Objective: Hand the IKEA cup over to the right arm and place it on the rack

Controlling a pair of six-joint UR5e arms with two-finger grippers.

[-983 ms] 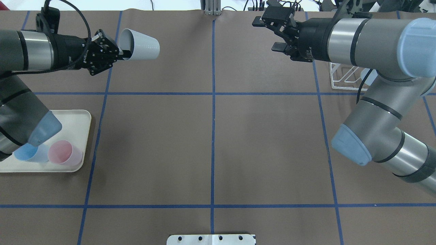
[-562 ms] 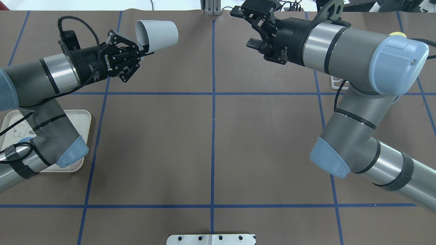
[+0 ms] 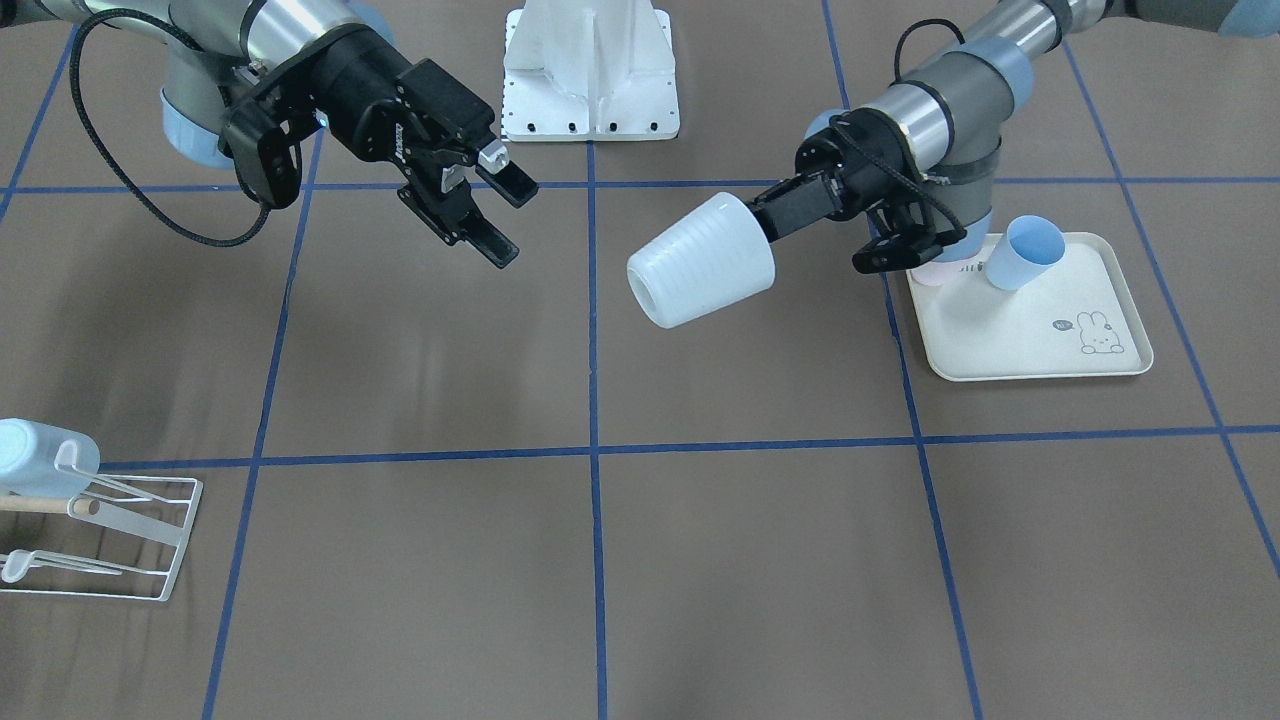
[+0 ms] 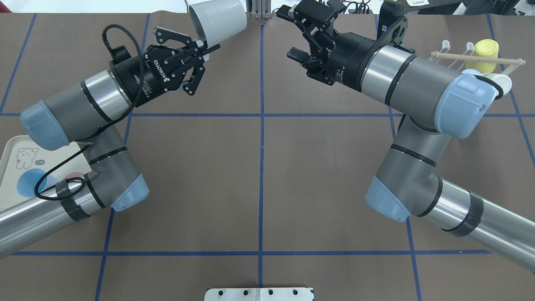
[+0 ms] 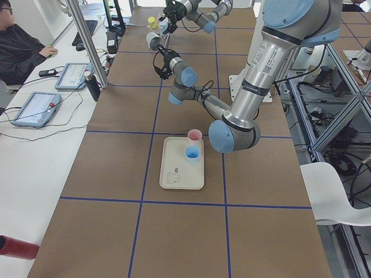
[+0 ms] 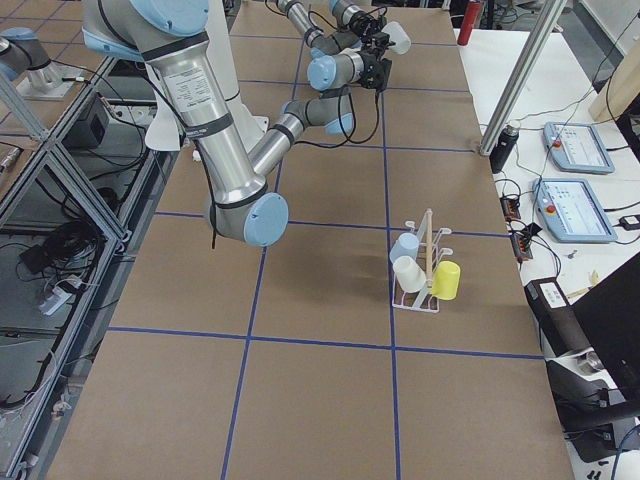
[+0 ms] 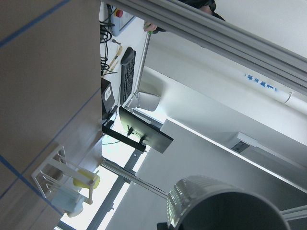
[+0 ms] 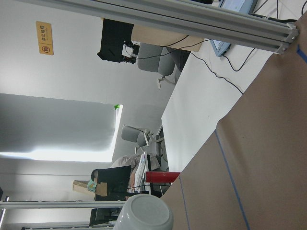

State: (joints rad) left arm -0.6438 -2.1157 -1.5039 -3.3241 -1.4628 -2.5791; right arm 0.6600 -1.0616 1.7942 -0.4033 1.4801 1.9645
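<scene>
The IKEA cup (image 3: 700, 262), white and ribbed, lies on its side in the air over the table's middle. My left gripper (image 3: 772, 215) is shut on its rim, with one finger inside the mouth. In the overhead view the cup (image 4: 217, 20) sits at the far edge, just left of the centre line, held by the left gripper (image 4: 203, 44). The right gripper (image 3: 508, 222) on the right arm (image 4: 401, 79) is open and faces the cup's base across a gap. It shows the same way from overhead, the right gripper (image 4: 288, 32) holding nothing. The rack (image 3: 150, 520) stands at the table's far right.
On the rack (image 4: 459, 56) hang a yellow cup (image 4: 487, 49) and pale cups. The cream tray (image 3: 1040, 340) on the left side holds a blue cup (image 3: 1025, 252) and a pink one partly behind the left arm. A white mount plate (image 3: 590, 70) sits at the robot's base.
The left arm has carried the cup rightward and toward the far edge. The right gripper has swung left toward the centre line, still open. The gap between them has narrowed.
</scene>
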